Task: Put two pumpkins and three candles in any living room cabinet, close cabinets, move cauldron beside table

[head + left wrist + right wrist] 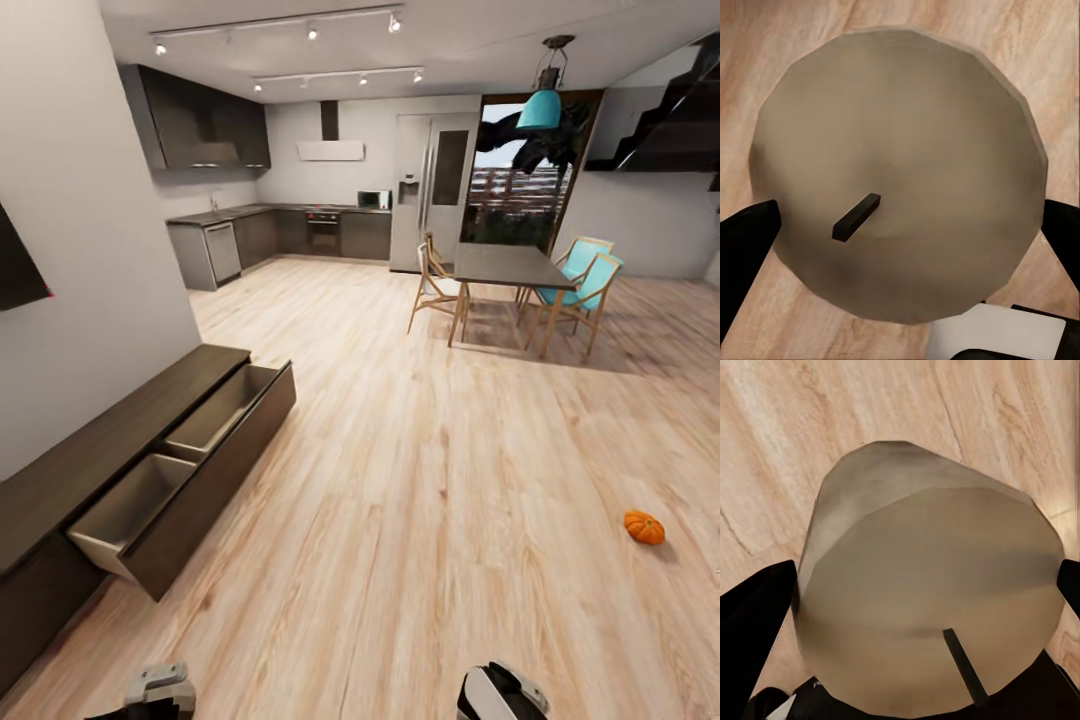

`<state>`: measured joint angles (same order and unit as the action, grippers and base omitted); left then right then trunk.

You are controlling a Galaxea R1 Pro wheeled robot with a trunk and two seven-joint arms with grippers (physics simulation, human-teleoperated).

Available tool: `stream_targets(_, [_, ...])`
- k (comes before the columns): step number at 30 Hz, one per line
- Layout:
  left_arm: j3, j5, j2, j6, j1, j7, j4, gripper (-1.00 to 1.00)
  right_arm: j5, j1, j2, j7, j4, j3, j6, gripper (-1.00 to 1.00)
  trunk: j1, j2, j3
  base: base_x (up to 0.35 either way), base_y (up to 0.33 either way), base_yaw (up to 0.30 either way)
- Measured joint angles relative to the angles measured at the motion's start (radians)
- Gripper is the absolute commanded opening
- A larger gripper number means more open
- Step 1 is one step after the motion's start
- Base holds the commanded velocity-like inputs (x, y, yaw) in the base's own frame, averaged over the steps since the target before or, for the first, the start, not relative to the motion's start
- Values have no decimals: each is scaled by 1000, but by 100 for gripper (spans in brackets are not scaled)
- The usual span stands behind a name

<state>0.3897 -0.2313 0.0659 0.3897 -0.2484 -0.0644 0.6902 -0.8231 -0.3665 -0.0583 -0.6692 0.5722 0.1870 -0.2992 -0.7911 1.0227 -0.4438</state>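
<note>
A pale beige candle (900, 150) with a short black wick sits between the black fingers (742, 255) of my left gripper (904, 240), which is shut on it. My right gripper (913, 607) is shut on a second beige candle (930, 547), its wick pointing toward the camera. One small orange pumpkin (644, 527) lies on the wooden floor at the right. The low dark-brown cabinet (110, 440) runs along the left wall with its long drawer (190, 480) pulled out, showing two pale compartments with nothing in them. The cauldron and the living-room table are out of view.
A dining table (505, 266) with wooden and teal chairs (585, 285) stands mid-room ahead. The dark kitchen counter (260, 235) and a fridge (432, 185) line the far wall. Stairs (670, 120) rise at the far right. Wooden floor (420, 480) stretches between cabinet and pumpkin.
</note>
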Motion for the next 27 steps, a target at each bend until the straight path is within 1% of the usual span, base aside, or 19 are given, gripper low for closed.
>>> stream_targets(6, [0,0,0,0,0,0,0,-100,0,0,0,0,-3,0,6,-100,0,0,0,320,-70,-280])
stream_targets(23, [-1,0,2,-2,0,1,0,-100,0,0,-1,0,-3,0,8,-100,0,0,0,324,-2,-280])
stream_targets(27, [-1,0,2,-2,0,1,-1,-100,0,0,-1,0,-3,0,19,-100,0,0,0,326,0,-275])
